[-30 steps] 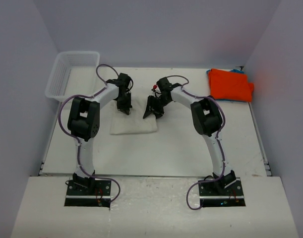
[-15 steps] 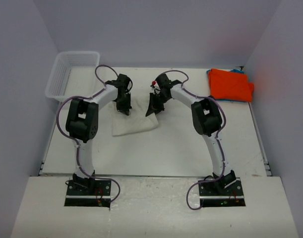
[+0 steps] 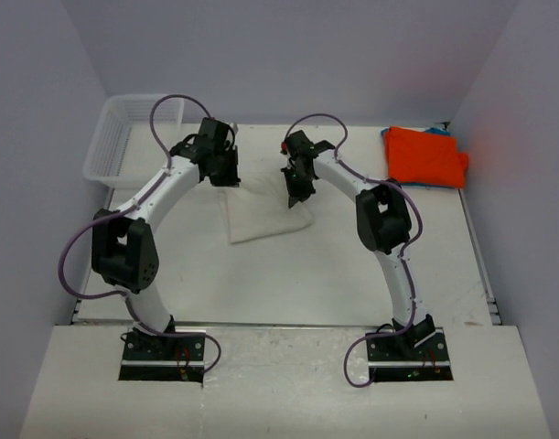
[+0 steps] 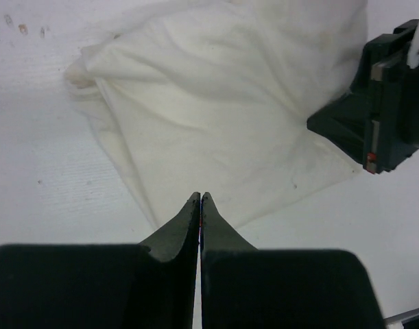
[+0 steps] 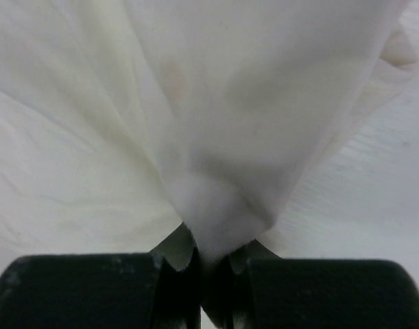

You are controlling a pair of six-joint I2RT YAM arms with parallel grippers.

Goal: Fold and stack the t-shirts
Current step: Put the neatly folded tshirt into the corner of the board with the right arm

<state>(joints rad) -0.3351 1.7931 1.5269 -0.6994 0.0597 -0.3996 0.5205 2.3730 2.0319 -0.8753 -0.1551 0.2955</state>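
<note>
A white desk (image 3: 288, 283) seen from above, with two robot arms bolted at its near edge. A cream t-shirt (image 3: 261, 219), partly folded into a rough four-sided shape, lies in the middle of the desk, a little toward the far edge. Its long axis runs roughly left to right, slightly tilted.

The right claw (image 3: 295, 192) is at the shirt's far right part. It is clenched on a pinch of the cream cloth, which bunches up between the fingers in the wrist view and fans out beyond them. The left claw (image 3: 222, 176) is above the shirt's far left corner and is clenched tight. Its fingers (image 4: 185, 223) meet tip to tip well above the cloth, and no cloth shows between them, so it holds nothing.

An orange t-shirt (image 3: 425, 155) lies folded in the far right corner of the desk, well apart from the cream one. A thin blue t-shirt (image 3: 439, 130) edge peeks out at its far side.

The relation that matters: the stack lies to the right of the cream shirt, on the right arm's side. That arm is the nearer one and has the firm grip, so it looks best placed to carry the shirt across.

A white mesh basket (image 3: 123, 137) stands at the far left corner. No brand, label or writing can be read on any shirt or on the arms.
</note>
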